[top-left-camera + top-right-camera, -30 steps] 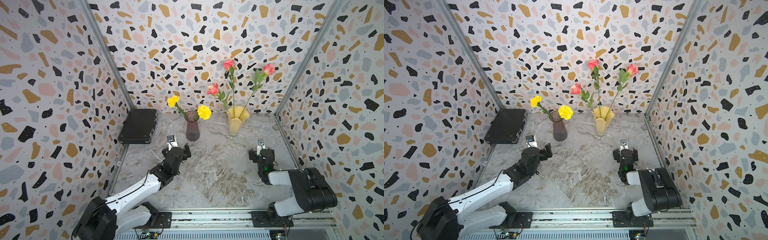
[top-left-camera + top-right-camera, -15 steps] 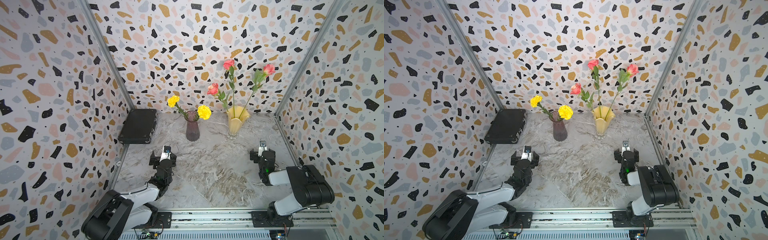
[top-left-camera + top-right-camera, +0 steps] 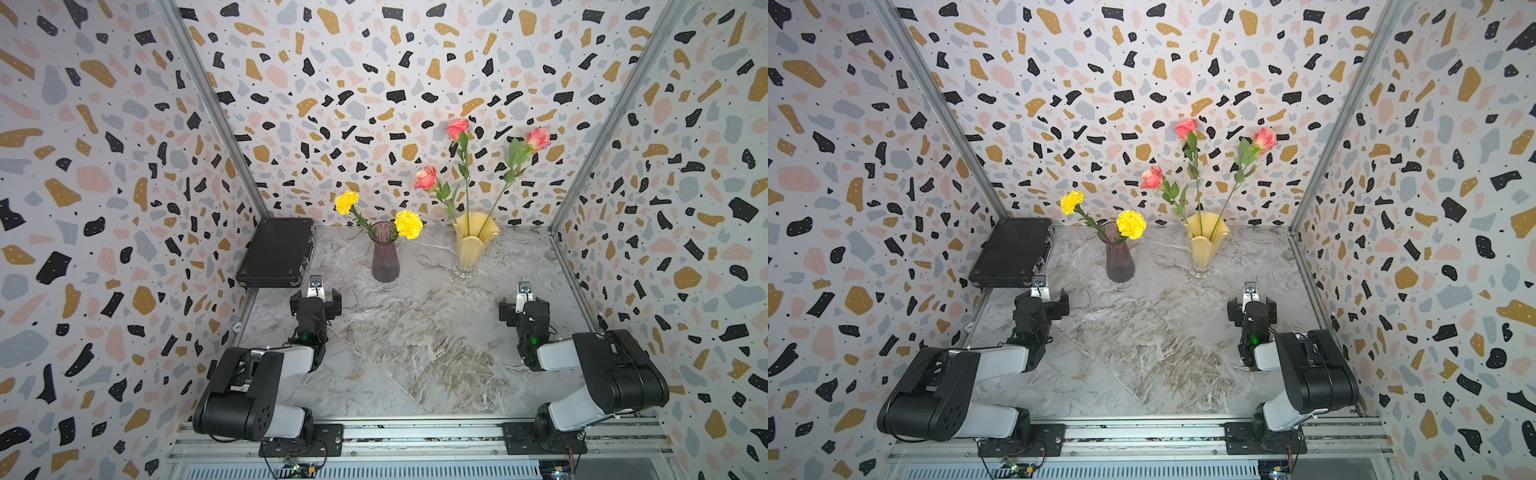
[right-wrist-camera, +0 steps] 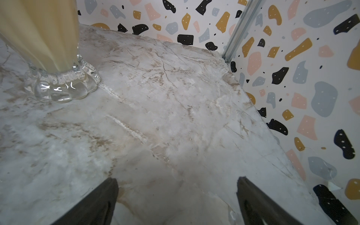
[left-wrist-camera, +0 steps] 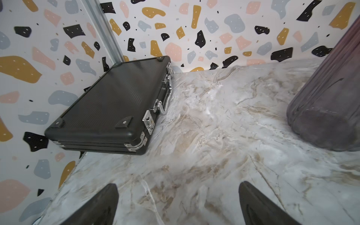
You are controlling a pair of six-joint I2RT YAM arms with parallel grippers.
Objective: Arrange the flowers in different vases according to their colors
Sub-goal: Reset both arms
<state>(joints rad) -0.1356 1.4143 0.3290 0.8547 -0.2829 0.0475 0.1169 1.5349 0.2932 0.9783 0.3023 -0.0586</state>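
Observation:
Two yellow flowers [image 3: 409, 224] stand in the purple ribbed vase [image 3: 385, 257] at the back middle. Three pink roses [image 3: 426, 178] stand in the yellow wavy-rimmed vase [image 3: 473, 245] to its right. My left gripper [image 3: 316, 301] sits low at the front left, well short of the purple vase [image 5: 327, 109]; in the left wrist view it [image 5: 178, 187] is open over bare marble. My right gripper [image 3: 524, 307] rests at the front right. In the right wrist view it [image 4: 177, 183] is open and holds nothing, with the yellow vase's clear foot [image 4: 62, 85] ahead of it.
A shut black case [image 3: 276, 251] lies at the back left against the wall, close ahead of the left gripper. Patterned walls [image 3: 124, 208] enclose the marble table [image 3: 415, 332] on three sides. Both arms are folded back near the front rail [image 3: 415, 432].
The left arm has pulled back from its reach toward the purple vase and folded down at the front left. The right arm has hardly moved. The flowers and vases stay put.

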